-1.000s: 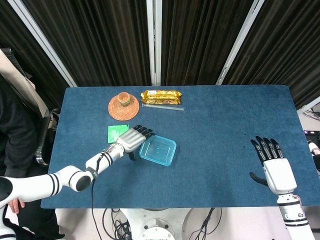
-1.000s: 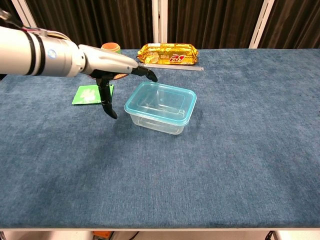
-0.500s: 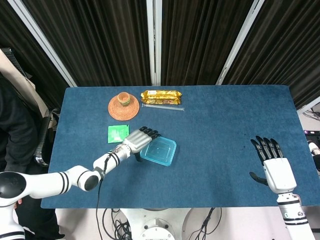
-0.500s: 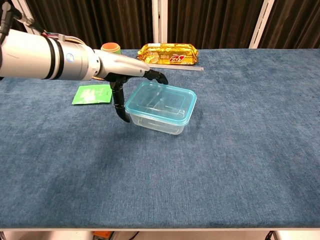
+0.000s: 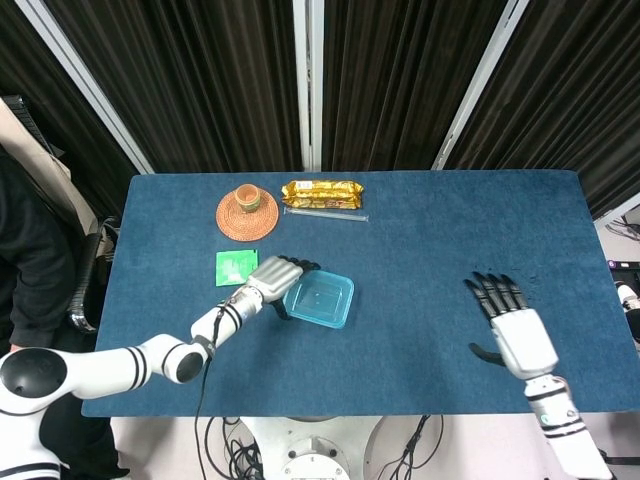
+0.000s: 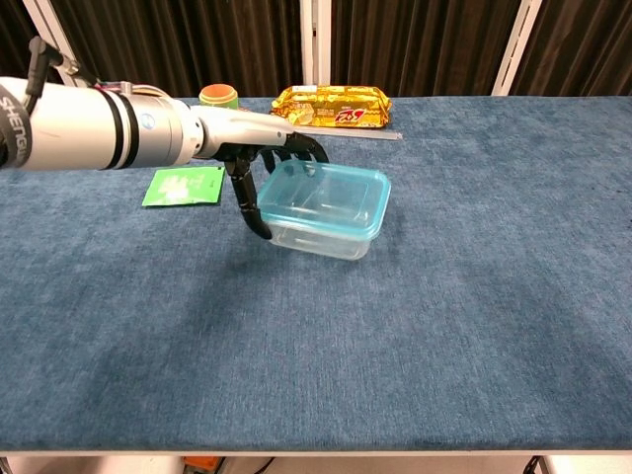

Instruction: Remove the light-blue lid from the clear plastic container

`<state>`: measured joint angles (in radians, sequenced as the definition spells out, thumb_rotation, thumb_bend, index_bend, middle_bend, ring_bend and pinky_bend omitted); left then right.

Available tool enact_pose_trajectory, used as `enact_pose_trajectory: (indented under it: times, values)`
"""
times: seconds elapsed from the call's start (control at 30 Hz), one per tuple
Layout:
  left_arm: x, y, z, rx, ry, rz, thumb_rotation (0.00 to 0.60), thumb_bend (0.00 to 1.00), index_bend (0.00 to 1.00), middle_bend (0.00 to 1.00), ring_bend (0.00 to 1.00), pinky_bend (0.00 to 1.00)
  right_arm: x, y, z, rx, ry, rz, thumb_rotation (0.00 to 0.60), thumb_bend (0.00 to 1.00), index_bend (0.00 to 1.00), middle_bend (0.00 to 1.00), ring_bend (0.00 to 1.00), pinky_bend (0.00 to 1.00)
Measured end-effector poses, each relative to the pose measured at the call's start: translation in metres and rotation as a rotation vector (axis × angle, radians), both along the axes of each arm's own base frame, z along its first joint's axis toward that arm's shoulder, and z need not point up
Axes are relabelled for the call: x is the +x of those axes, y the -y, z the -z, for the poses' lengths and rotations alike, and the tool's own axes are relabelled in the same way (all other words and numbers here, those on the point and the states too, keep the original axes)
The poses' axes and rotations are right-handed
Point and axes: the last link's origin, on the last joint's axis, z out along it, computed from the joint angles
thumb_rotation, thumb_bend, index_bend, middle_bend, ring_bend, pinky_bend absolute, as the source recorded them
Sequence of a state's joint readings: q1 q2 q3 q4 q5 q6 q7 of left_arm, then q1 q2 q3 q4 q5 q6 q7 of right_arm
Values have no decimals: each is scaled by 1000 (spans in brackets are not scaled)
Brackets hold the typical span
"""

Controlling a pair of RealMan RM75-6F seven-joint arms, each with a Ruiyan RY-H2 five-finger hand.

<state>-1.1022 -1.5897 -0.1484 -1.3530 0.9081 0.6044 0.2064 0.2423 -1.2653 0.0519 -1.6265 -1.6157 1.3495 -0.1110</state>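
The clear plastic container point(image 5: 322, 308) point(image 6: 326, 235) stands left of the table's middle, its light-blue lid point(image 5: 320, 297) point(image 6: 331, 193) seated on it. My left hand point(image 5: 272, 280) point(image 6: 259, 163) grips the container's left end. Its fingers point(image 6: 301, 148) curl over the lid's rim and its thumb runs down the side wall. My right hand point(image 5: 512, 325) hovers over the table's right part, well apart from the container. It is open with fingers spread and holds nothing. The chest view does not show it.
A green card point(image 5: 236, 267) point(image 6: 183, 185) lies just left of my left hand. Behind are a woven coaster point(image 5: 247, 214) with a small cup point(image 6: 219, 95), a gold snack packet point(image 5: 322, 193) point(image 6: 333, 105) and a clear rod point(image 5: 325, 213). The blue table point(image 5: 430, 240) carries all of it.
My left hand slid right onto the container's left end and closed around it, nudging the container slightly right. My right hand moved left and forward toward the middle.
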Motion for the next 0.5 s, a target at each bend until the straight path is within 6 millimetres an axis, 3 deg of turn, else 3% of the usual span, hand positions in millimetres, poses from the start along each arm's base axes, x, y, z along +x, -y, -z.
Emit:
enact_pose_trajectory:
  times: [0.33,0.5]
  values:
    - [3,17,5,26,48,-33,600,0,240,249,231,300,79,46,83,145,163,-204,600,40,0,33,0,0]
    - [7,21,4,47,45,-30,600,0,240,248,231,295,108,62,115,187,198,-267,600,41,0,21,0,0]
